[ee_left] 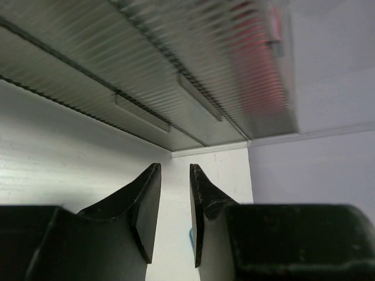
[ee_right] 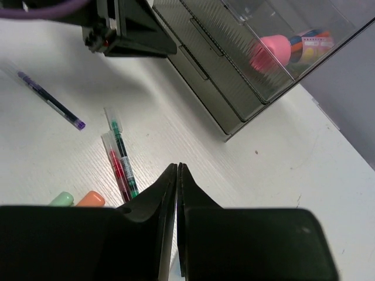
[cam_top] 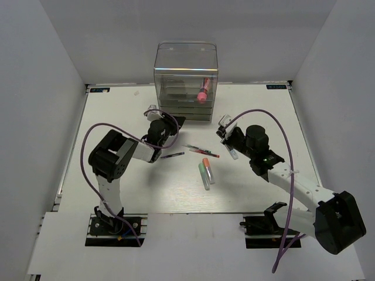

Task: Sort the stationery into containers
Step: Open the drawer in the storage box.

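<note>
The clear organizer [cam_top: 186,82] stands at the far middle of the white tabletop [cam_top: 117,105], its tall transparent bin above shallow grey drawers. Inside the bin, toward the organizer's right side, leans the chunky pink tube [cam_top: 204,91].

The left hand [ee_left: 174,170] sits low, just in front of the organizer's drawers near its front left corner. Its two dark fingers are parted by a narrow gap with nothing between them.

The right hand [ee_right: 177,167] hovers in front of the organizer and off its right front corner. Its fingers are pressed together and grip nothing.

The rest of the stationery lies loose on the tabletop in front of the organizer:
- A thin purple pen [ee_right: 51,100] lies toward the organizer's left side, near the left arm.
- A thin green pen [ee_right: 121,155] and a thin red pen [ee_right: 117,170] lie side by side, roughly opposite the organizer's middle.
- Farther out from the organizer than those two, an orange-capped marker [cam_top: 208,167] and a green marker [cam_top: 204,174] lie next to each other.
</note>
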Controlling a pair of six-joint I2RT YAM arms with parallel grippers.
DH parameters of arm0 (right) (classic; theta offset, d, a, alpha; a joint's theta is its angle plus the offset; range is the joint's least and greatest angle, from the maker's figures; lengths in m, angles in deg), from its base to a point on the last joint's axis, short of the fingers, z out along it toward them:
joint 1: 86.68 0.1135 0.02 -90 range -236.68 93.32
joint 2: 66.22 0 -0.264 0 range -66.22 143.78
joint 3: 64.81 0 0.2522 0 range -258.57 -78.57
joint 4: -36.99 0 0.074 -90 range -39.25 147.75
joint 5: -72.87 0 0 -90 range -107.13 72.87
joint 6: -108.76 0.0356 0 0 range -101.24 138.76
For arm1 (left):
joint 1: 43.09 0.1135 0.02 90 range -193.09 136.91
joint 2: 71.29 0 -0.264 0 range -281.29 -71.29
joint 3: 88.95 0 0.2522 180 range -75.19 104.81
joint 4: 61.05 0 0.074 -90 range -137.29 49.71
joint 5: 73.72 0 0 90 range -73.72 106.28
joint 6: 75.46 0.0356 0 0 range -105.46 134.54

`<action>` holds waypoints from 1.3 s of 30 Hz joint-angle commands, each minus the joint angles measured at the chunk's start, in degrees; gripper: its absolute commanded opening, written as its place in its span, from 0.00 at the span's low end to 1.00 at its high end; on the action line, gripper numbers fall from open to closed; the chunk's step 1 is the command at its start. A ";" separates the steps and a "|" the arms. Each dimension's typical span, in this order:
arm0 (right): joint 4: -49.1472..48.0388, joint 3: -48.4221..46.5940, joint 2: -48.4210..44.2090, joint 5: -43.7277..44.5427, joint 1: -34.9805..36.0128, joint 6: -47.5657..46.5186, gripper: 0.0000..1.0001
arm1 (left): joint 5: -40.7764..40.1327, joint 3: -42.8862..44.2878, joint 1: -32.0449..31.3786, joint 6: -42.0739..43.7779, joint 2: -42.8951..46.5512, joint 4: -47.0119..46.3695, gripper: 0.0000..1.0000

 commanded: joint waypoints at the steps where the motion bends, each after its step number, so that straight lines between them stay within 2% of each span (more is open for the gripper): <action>1: -1.11 -1.29 -2.24 -2.63 -0.79 3.59 0.09 | -1.83 2.63 -0.21 -1.85 -2.87 -5.38 0.36; 6: -1.02 -0.94 -4.09 -4.48 -1.49 4.47 0.09 | -3.76 3.15 -0.21 -2.90 -6.13 -13.55 0.40; 14: -1.10 -0.50 -4.35 -5.28 -2.02 4.83 0.10 | -3.76 3.68 -0.21 -2.91 -8.68 -19.89 0.43; 23: -1.02 -0.32 -4.88 -5.72 -2.38 4.91 0.11 | -5.34 8.07 -0.21 -2.91 -10.79 -16.21 0.43; 37: -1.02 0.20 -5.58 -6.77 -3.08 5.53 0.11 | -8.06 10.45 -0.21 -2.91 -13.60 -16.82 0.43; 39: -1.10 0.29 -5.76 -6.77 -3.17 5.44 0.11 | -8.07 11.06 -0.21 -2.91 -13.60 -16.82 0.40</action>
